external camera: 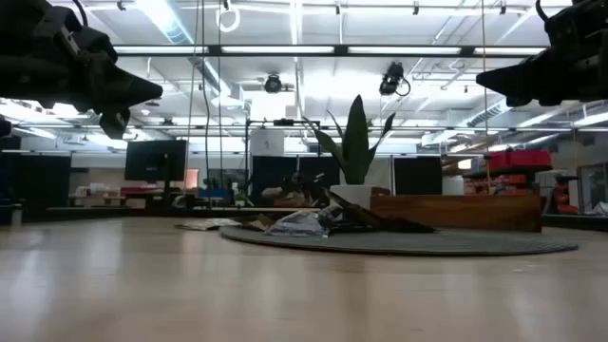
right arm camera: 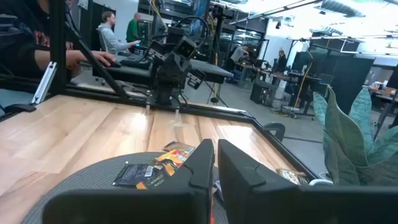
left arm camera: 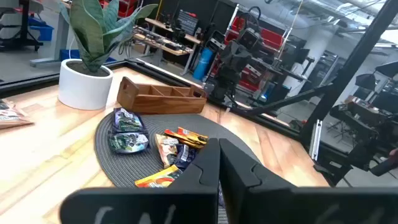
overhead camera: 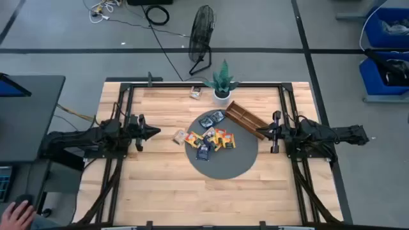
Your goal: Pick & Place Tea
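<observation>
Several small tea sachets (overhead camera: 209, 139), dark blue ones and orange-yellow ones, lie flat in a loose pile on a round grey mat (overhead camera: 223, 165) at the table's middle. They also show in the left wrist view as tea sachets (left arm camera: 165, 146) and in the right wrist view as tea sachets (right arm camera: 152, 171). One sachet (overhead camera: 181, 136) lies on the bare wood just off the mat's left edge. My left gripper (overhead camera: 156, 132) hovers shut to the left of the pile, pointing at it. My right gripper (overhead camera: 257, 132) hovers shut to the right of the mat, facing the left one. Both hang well above the table.
A long brown wooden compartment tray (overhead camera: 246, 119) lies slantwise on the mat's far right edge. A potted plant (overhead camera: 222, 85) stands at the far edge, with another sachet (overhead camera: 195, 94) to its left. A person's hand (overhead camera: 19, 214) shows beyond the table's near left corner.
</observation>
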